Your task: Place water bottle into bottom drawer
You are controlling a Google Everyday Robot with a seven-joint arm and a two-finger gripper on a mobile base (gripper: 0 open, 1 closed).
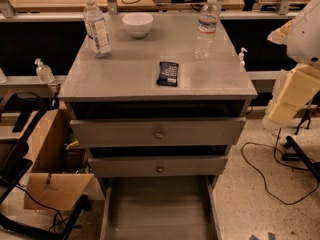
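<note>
The water bottle (206, 26), slim, clear and ribbed with a white cap, stands upright at the back right of the grey cabinet's top (125, 79). The bottom drawer (159, 209) is pulled out at the foot of the cabinet, a plain grey tray with nothing in it. My gripper (286, 104), a cream-coloured piece at the end of the white arm, hangs at the right edge of the view. It is beside the cabinet, above top level and well apart from the bottle. It holds nothing that I can see.
A stouter bottle with a large white label (96, 26), a white bowl (137, 24) and a black packet (168, 73) are also on the cabinet top. The two upper drawers (159, 133) are partly out. An open cardboard box (50, 169) stands left, and cables (270, 179) lie on the floor right.
</note>
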